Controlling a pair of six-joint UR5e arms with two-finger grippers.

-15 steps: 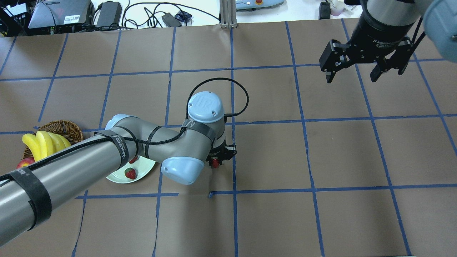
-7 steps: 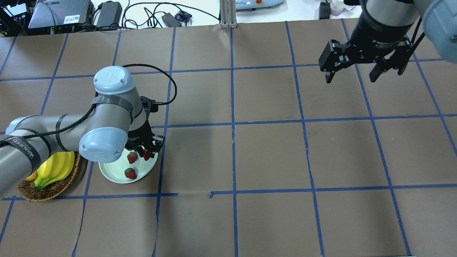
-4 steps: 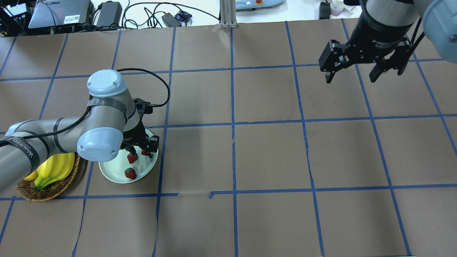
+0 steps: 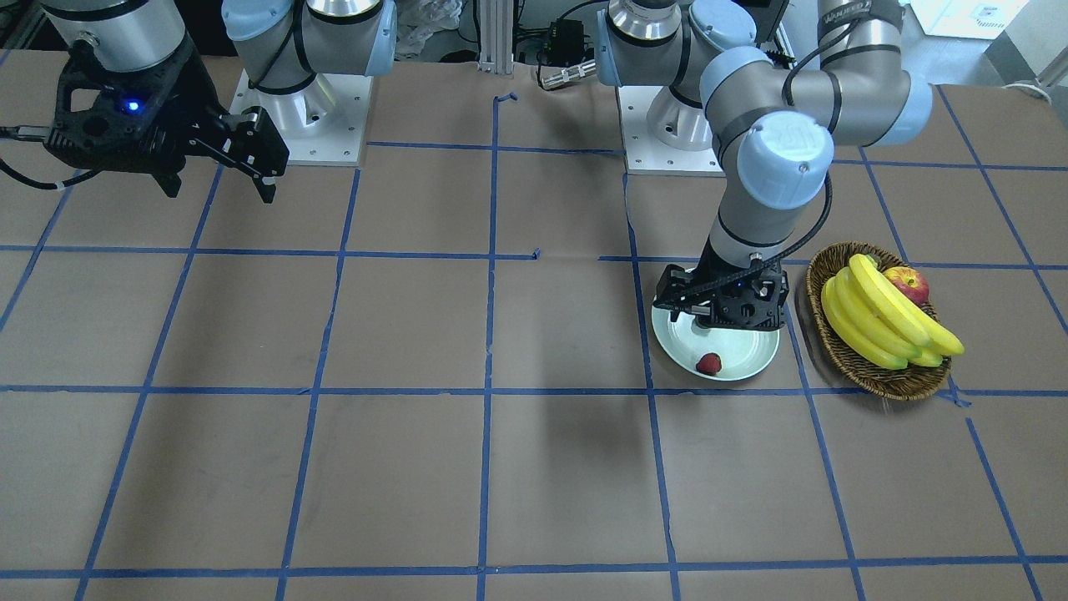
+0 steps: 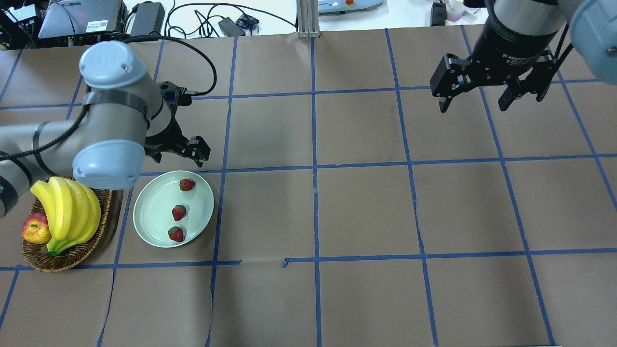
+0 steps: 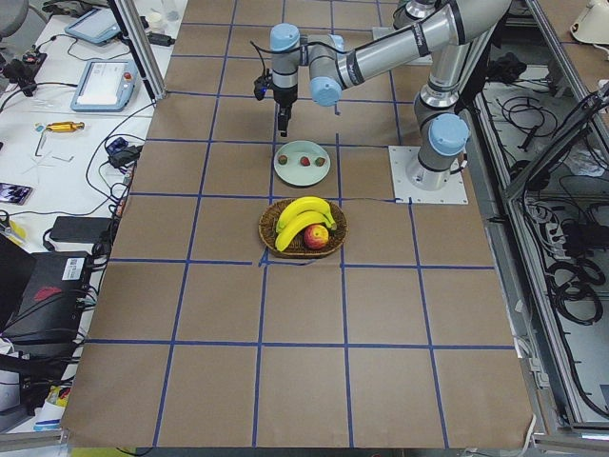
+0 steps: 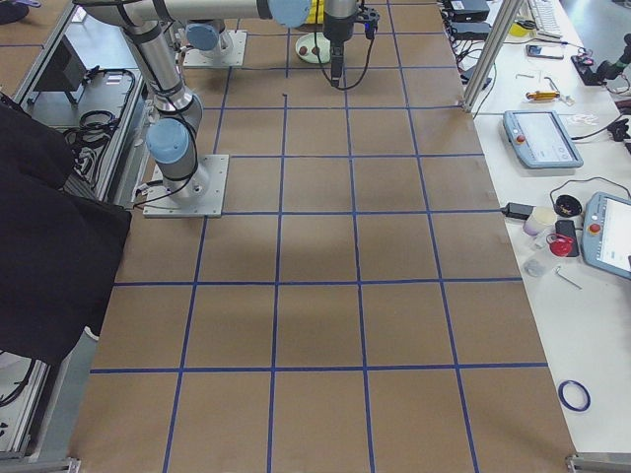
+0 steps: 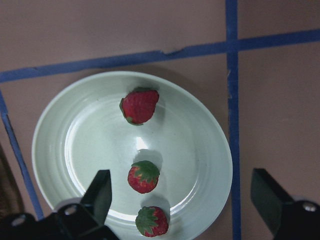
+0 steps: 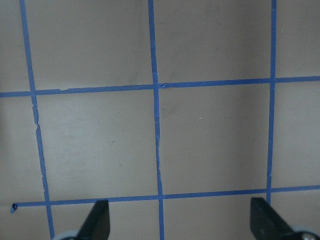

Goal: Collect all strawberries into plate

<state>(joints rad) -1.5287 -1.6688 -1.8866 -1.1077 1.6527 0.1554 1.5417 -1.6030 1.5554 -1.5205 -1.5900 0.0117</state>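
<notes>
Three strawberries lie in a row on the pale green plate: one at the far side, one in the middle, one at the near side. In the left wrist view all three strawberries lie on the plate. My left gripper hangs above the plate's far edge, open and empty. In the front view it hides two berries; one strawberry shows. My right gripper is open and empty, high over the far right of the table.
A brown wicker basket with bananas and a red-yellow apple stands just left of the plate, close under my left arm's elbow. The table has brown paper with blue tape lines.
My left gripper carried the third strawberry from the table's middle to the plate, let it go there, opened, then rose and drew back over the far rim. The right arm has not moved.
</notes>
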